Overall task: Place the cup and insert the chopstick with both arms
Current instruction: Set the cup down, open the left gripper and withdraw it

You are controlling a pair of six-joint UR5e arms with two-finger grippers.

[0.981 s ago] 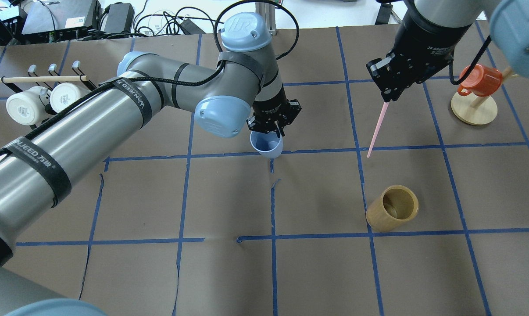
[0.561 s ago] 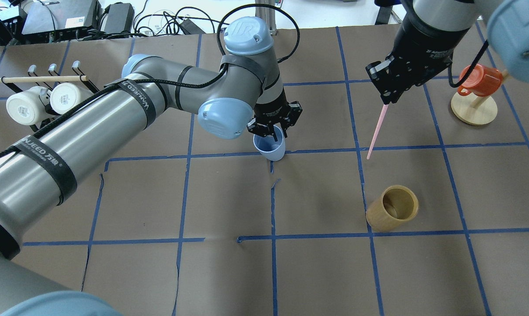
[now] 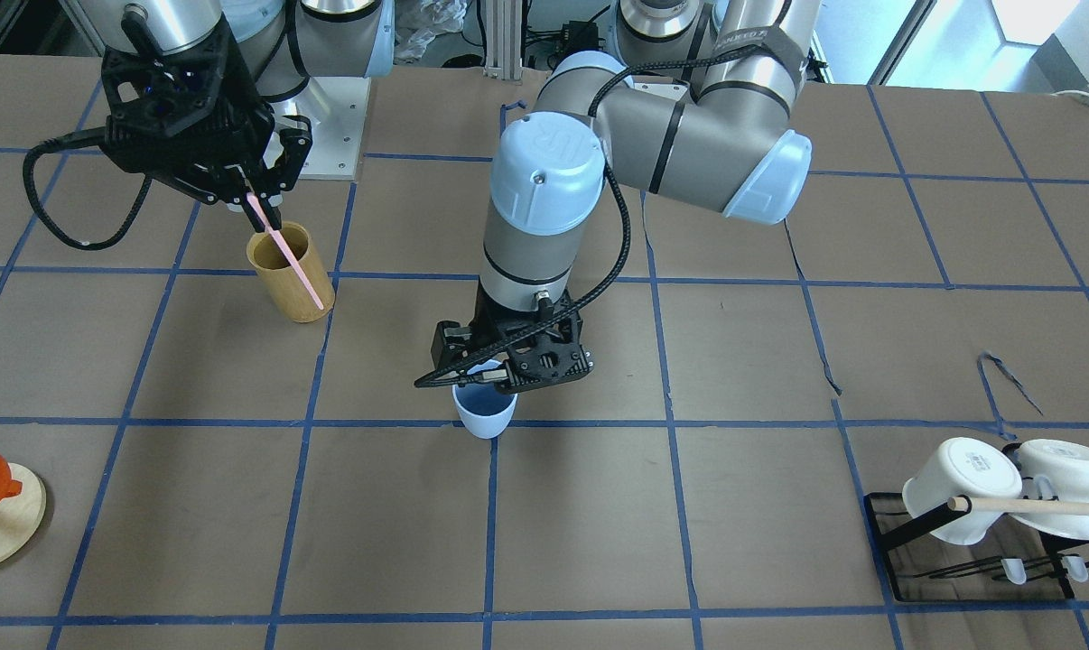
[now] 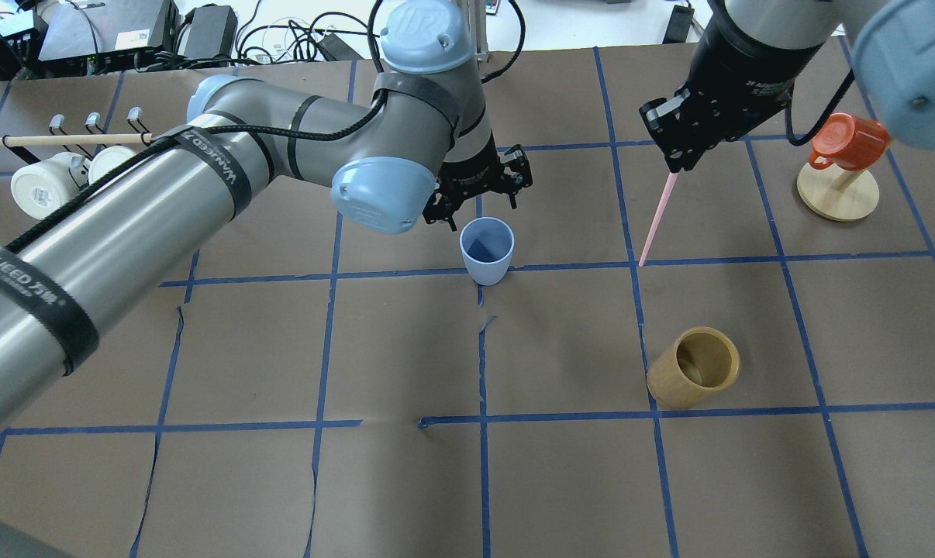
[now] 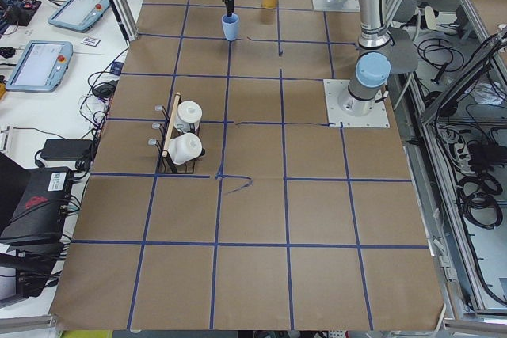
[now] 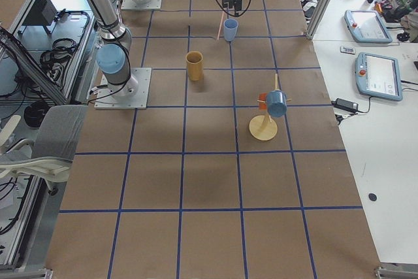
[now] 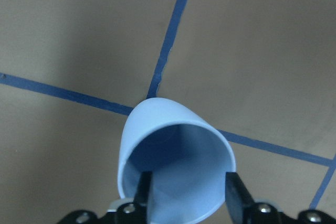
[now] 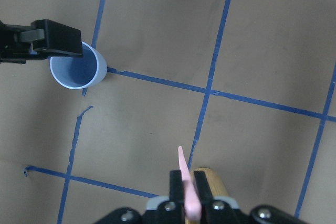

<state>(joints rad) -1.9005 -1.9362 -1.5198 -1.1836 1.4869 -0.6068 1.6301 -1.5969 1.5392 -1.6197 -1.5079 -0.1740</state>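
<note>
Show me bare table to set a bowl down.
Free: the squares between the cup and the robot's edge, left of the bamboo holder. Crowded: at the cup, with the left tool above it, and near the chopstick.

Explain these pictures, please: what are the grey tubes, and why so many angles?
They are two robot arms at a brown paper-covered table, filmed from behind and above, from across, from both ends, and by a camera on each wrist. The left gripper, open, hovers close over a light-blue cup standing on the table. The right gripper is shut on a pink chopstick pointing down. Also there: a bamboo cylinder, white mugs on a rack, an orange mug on a wooden stand.
</note>
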